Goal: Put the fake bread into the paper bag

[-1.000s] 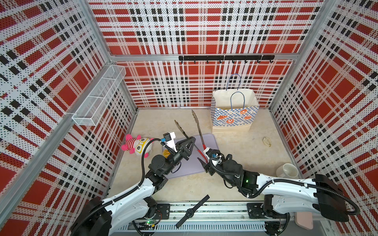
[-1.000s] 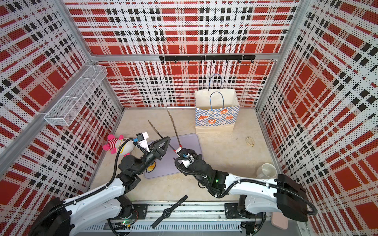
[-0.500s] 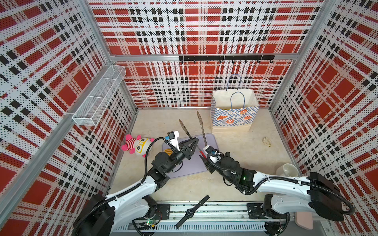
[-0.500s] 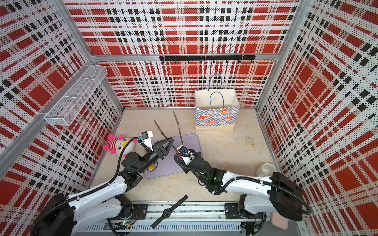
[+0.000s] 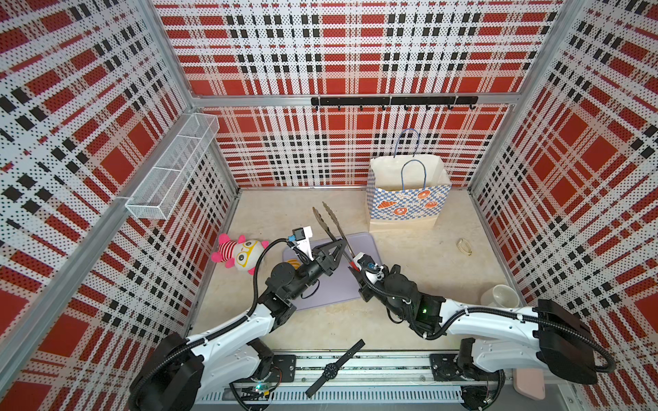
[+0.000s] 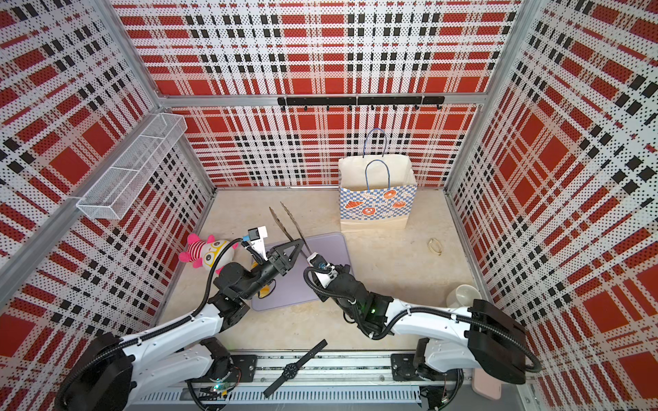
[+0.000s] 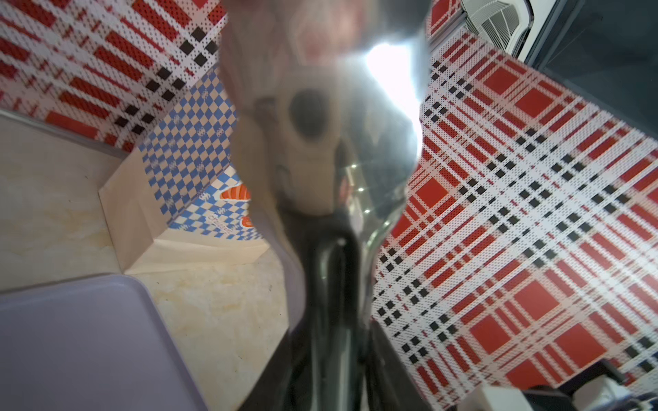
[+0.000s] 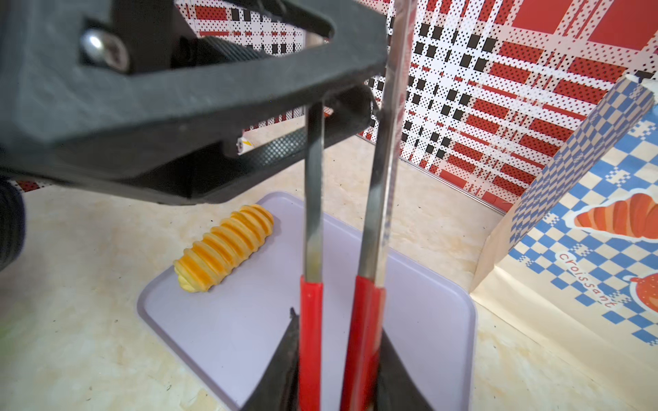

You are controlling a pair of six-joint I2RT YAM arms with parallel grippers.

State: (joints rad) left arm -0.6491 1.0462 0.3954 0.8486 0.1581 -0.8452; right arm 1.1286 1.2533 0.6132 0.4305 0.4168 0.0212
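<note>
Fake bread (image 8: 224, 249) on tray (image 8: 420, 313); right jaws pinching tongs (image 8: 312, 213); left jaws' grip unclear.

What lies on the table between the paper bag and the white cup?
A small pale loop, perhaps a rubber band, lies roughly midway between the paper bag and the white cup; otherwise the stretch is bare. Both top views show it.

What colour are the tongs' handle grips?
The tongs' grips are red; bare steel beyond. Best seen in the right wrist view.
</note>
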